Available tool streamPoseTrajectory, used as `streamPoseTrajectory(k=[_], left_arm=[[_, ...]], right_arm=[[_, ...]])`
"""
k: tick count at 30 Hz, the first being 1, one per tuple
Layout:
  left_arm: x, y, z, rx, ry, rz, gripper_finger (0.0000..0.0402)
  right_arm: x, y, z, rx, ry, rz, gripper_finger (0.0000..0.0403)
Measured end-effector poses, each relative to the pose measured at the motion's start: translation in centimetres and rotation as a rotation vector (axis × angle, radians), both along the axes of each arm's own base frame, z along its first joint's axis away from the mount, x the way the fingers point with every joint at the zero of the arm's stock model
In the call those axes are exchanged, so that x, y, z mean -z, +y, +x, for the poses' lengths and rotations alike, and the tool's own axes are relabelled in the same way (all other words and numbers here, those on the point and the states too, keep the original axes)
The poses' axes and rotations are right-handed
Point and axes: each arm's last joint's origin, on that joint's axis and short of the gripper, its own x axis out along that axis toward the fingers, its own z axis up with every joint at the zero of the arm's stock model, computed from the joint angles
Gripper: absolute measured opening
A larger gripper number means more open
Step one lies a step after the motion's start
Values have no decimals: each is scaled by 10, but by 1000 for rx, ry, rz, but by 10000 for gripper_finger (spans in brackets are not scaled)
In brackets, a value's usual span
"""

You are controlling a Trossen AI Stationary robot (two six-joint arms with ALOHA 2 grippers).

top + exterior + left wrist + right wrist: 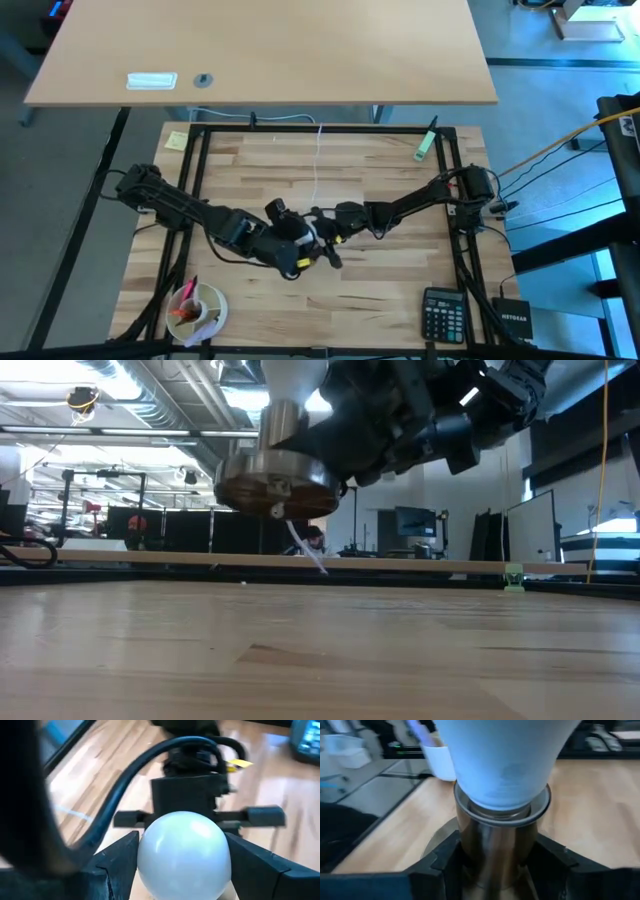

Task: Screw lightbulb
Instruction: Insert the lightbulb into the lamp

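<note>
Gripping the lightbulb [184,854], the left pincer [182,870] twists while the right pincer [495,865] clamps the socket [497,845] steady.

The lightbulb [292,382] sits in the silvery socket [277,482], held above the table [320,650].

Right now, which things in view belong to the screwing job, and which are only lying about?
Job:
- lightbulb, held by left gripper
- socket, held off the table by right gripper, bulb seated in it
- thin white cord

Lying about:
- calculator
- bowl
- green marker
- yellow note
</note>
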Motion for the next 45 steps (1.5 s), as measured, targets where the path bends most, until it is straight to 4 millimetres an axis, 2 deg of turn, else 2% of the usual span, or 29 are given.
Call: streamPoseTrajectory(k=[8,23,31,45], left_arm=[[-3,-8,5,215,23,-33,251],[-11,-14,18,769,-17,3,251],[-12,-10,21,1025,-24,81,251],[-9,-1,23,986,7,39,251]], right_arm=[[-2,20,-4,-147,-14,21,178],[-13,62,-10,-357,-42,62,178],[-15,67,-10,-384,-14,88,178],[-11,65,-9,-322,10,44,178]])
